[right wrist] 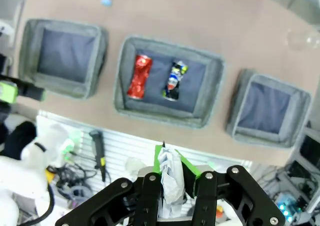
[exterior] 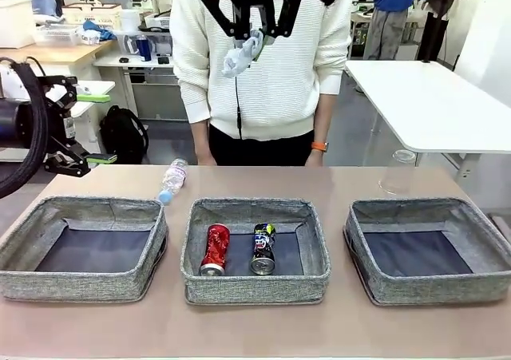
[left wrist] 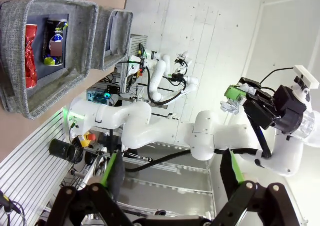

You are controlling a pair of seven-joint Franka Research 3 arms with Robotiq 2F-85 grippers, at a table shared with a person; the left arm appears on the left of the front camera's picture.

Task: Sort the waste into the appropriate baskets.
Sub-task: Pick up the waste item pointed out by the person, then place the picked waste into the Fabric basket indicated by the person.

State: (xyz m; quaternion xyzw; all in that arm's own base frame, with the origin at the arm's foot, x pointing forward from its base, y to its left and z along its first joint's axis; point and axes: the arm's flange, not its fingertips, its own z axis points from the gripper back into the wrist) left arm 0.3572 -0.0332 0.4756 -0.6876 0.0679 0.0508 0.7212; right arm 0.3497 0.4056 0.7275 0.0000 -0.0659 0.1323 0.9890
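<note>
On the table (exterior: pixel 255 332), the middle basket (exterior: pixel 255 286) held both cans (exterior: pixel 215 248); bottle (exterior: pixel 172 180) and cup (exterior: pixel 398 172) sat behind the baskets; right gripper (exterior: pixel 257 37) clamped the paper wad (exterior: pixel 239 57) above, left gripper (exterior: pixel 96 128) gaped empty.

Your right arm is holding its gripper (exterior: pixel 259 39) high at 12 o'clock in the front view, over the table's middle, with the fingers pointing down. Its jaws are pinching a wad (exterior: pixel 239 57) between the green pads. In the left wrist view this arm is showing at 3 o'clock, elbow bent. Your left arm is sitting well above table height at 9 o'clock in the front view. Its gripper (exterior: pixel 102 128) is lying sideways with the fingers aiming toward 3 o'clock and the jaws spread wide. In its own wrist view the fingers (left wrist: pixel 111 168) are rising well apart from 6 o'clock.
</note>
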